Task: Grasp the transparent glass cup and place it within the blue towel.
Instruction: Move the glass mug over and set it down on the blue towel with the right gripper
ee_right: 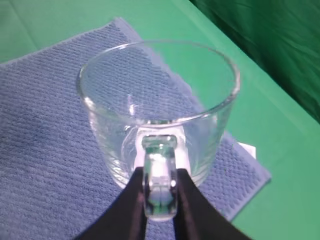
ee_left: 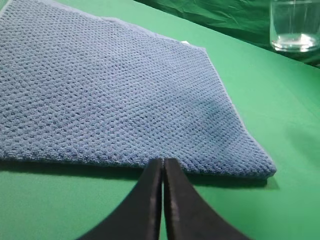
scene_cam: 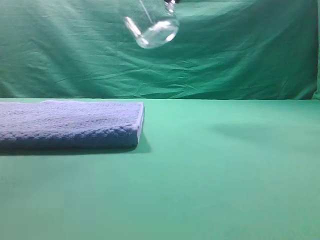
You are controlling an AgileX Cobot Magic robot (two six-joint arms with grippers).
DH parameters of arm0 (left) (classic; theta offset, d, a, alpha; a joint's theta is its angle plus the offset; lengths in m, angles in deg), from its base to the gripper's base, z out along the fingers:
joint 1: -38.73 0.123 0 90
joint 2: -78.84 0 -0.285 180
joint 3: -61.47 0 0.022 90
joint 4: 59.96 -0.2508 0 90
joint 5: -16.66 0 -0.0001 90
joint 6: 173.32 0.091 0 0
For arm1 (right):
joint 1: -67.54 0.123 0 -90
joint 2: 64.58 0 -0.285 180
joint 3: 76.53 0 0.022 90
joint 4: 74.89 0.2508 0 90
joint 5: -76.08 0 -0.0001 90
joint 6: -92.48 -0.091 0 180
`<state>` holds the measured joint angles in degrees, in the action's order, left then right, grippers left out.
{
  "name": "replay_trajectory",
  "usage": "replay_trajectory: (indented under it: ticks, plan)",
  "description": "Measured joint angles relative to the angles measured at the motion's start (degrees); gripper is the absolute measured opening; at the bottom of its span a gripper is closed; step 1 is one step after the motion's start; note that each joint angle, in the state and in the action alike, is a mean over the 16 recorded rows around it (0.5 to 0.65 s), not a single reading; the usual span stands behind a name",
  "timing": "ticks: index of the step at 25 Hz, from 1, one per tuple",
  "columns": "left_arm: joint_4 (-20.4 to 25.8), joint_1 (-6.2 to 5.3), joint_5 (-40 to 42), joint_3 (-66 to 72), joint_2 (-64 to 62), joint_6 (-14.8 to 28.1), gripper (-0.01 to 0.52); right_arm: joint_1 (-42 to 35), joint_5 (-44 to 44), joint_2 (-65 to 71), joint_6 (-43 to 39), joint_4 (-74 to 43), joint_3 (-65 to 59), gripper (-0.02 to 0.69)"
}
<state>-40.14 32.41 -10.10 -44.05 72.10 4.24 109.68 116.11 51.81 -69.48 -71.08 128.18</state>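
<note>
The transparent glass cup [scene_cam: 156, 31] hangs tilted high in the air, to the right of and above the towel's right end. My right gripper [ee_right: 160, 172] is shut on its looped glass handle [ee_right: 159, 187], one black finger on each side. The cup's open mouth [ee_right: 157, 82] points up toward the right wrist camera, and the blue towel [ee_right: 45, 165] lies below it. That towel [scene_cam: 70, 124] lies flat on the left of the table. My left gripper [ee_left: 163, 161] is shut and empty, just in front of the towel's near edge [ee_left: 115, 95]. The left wrist view has the cup [ee_left: 295, 25] at top right.
A green cloth covers the table [scene_cam: 225, 180] and hangs as a backdrop [scene_cam: 240, 50]. A small white tag [ee_right: 246, 150] sticks out at the towel's corner. The cup's shadow [scene_cam: 245, 131] falls on the cloth to the right.
</note>
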Motion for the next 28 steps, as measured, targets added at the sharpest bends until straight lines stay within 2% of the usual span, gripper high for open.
replay_trajectory:
  ticks: [9,22,25,28]
  plan:
    - [0.0,0.00,0.0,0.0,0.0,0.0,0.000,5.0,-1.7,11.5,0.4,1.1,7.4,0.104]
    - [0.0,0.00,0.0,0.0,0.0,0.0,0.000,6.3,-4.4,21.9,0.7,3.3,10.7,0.104]
    - [0.0,0.00,0.0,0.0,0.0,0.0,0.000,6.3,-4.1,23.1,0.7,3.6,10.9,0.132]
    - [0.0,0.00,0.0,0.0,0.0,0.0,0.000,6.3,-3.2,24.1,0.7,3.8,11.0,0.204]
